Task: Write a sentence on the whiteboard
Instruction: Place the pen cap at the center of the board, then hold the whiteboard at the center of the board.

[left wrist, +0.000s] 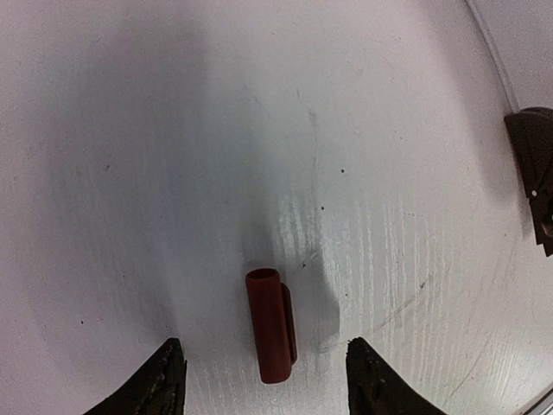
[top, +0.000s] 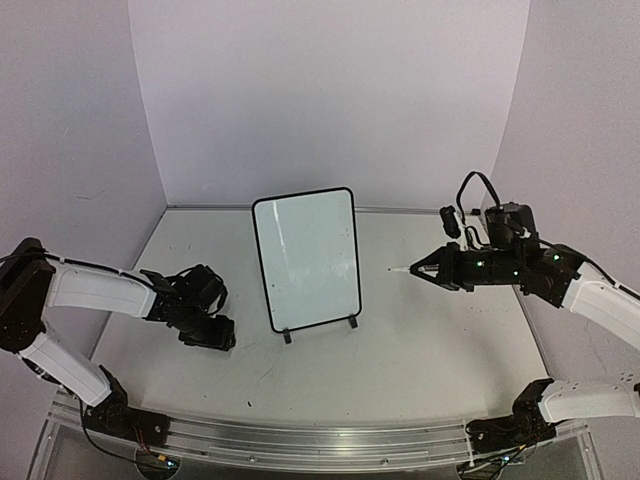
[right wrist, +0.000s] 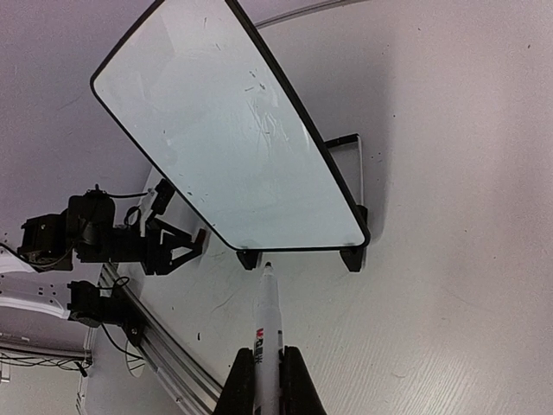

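The whiteboard [top: 305,255] stands upright on its two black feet at the table's middle. Its face is blank apart from faint smudges, also in the right wrist view [right wrist: 225,138]; no sentence shows on it. My right gripper [top: 435,268] is shut on a white marker [right wrist: 268,320], uncapped, with its tip pointing at the board and a short gap from the board's right edge. My left gripper [top: 205,325] is open, low over the table left of the board. A red marker cap [left wrist: 270,324] lies on the table between its fingertips, untouched.
An aluminium rail [top: 320,440] runs along the near edge with both arm bases on it. White walls close the back and both sides. A dark object [left wrist: 536,173] shows at the right edge of the left wrist view.
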